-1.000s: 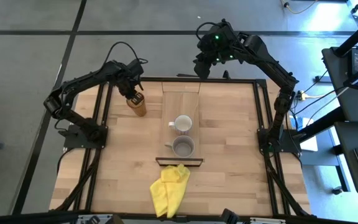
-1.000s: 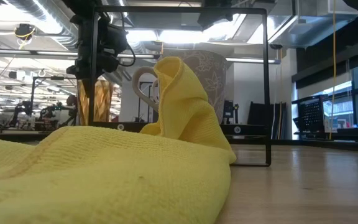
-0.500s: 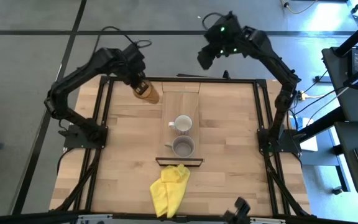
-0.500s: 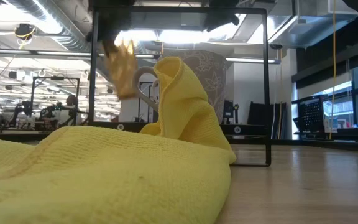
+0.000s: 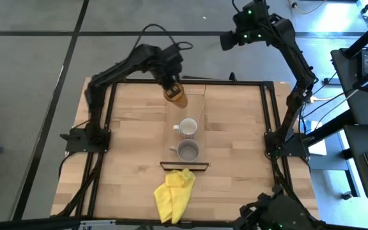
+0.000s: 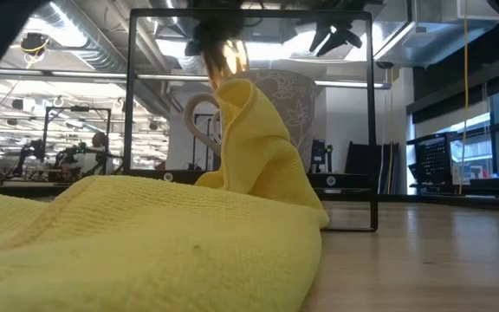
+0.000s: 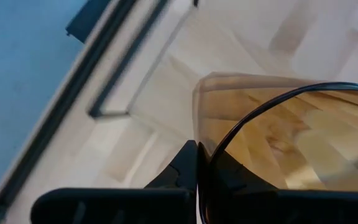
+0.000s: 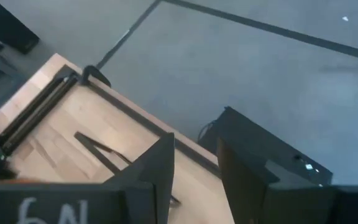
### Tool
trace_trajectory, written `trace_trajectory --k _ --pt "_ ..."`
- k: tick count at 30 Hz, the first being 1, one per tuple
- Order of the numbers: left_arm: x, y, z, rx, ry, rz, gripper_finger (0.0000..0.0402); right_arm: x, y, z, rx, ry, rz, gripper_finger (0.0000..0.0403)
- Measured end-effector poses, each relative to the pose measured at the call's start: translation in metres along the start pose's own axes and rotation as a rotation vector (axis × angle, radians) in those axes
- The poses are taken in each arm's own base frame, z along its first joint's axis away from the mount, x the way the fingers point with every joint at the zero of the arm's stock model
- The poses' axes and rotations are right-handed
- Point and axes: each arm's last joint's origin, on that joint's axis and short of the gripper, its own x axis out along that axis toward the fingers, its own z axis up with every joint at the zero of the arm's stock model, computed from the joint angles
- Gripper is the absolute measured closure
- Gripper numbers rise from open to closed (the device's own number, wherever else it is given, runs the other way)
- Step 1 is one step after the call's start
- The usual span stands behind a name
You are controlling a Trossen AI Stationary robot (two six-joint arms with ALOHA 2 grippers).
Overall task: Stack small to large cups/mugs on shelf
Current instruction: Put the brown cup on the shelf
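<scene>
Tumbler held aloft over the far end of the shelf

Yellow cloth lies crumpled at six o'clock on the table, just beyond the shelf's dark lip, and in the low view it fills the foreground and hides most of what stands behind it. Black frame rails run along the table's edges, and a tall black frame crosses the low view. The butcher-block tabletop sits on a grey floor; beyond it the low view shows a bright hall with ceiling ducts and desks.

On the pale shelf the white mug stands at the middle, and the grey mug sits just beside it toward six o'clock, near the lip. Both look empty from above.

The left gripper clasps the amber tumbler at twelve o'clock, tilted, over the shelf's far end; its wrist view looks down past one finger at the rim. The right gripper hangs past the table's far edge toward one o'clock, fingers parted around nothing.
</scene>
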Motion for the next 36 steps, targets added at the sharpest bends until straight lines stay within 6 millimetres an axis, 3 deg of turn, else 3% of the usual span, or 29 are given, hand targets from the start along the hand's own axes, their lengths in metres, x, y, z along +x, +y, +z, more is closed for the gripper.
trace_trajectory --k 4,11,18,36 --pt "0.017 0.009 0.022 -0.023 0.015 -0.013 0.0399 -0.001 -0.002 -0.004 -0.020 0.037 -0.009 0.0280" --pt "0.061 0.014 0.026 -0.046 0.137 -0.044 0.0399 -0.001 -0.005 -0.003 -0.037 0.029 -0.039 0.0280" --pt "0.064 0.008 0.034 -0.028 0.056 -0.051 0.0399 -0.002 -0.008 -0.002 -0.036 0.028 -0.047 0.0280" --pt "0.085 0.009 0.031 -0.036 0.172 -0.037 0.0398 0.000 0.006 -0.006 -0.039 0.043 -0.002 0.0280"
